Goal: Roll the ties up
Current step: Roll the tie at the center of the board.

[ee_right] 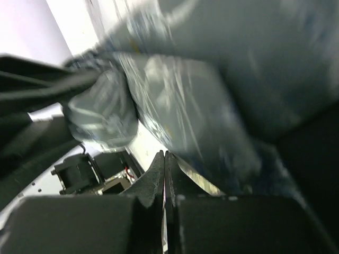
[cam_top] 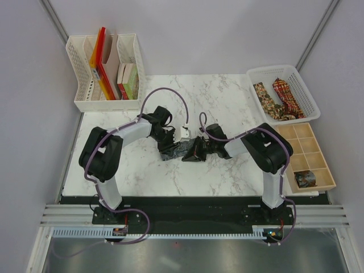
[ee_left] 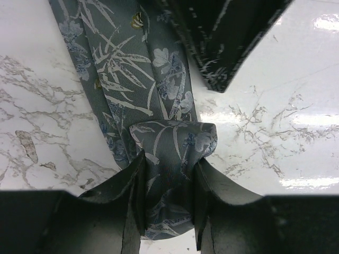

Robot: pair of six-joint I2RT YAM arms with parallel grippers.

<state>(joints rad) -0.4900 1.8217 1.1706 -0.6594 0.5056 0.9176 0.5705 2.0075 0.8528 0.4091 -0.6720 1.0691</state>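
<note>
Left jaws clamped the folded end of the one grey-green tie [ee_left: 132, 69], which lay mid-desk [cam_top: 216, 176]. Right jaws pressed together, tips just beside that tie. Left arm [cam_top: 133, 132] and right arm [cam_top: 244, 143] reached inward, low. Two more: brown-gold tie [cam_top: 263, 94] and red tie [cam_top: 286, 94] in the white basket [cam_top: 301, 77].

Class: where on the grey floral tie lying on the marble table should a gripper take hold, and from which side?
The folded end of the grey floral tie, end-on, fingers spanning its narrow width as the left gripper does: the fold is thick, the rest lies flat.
</note>
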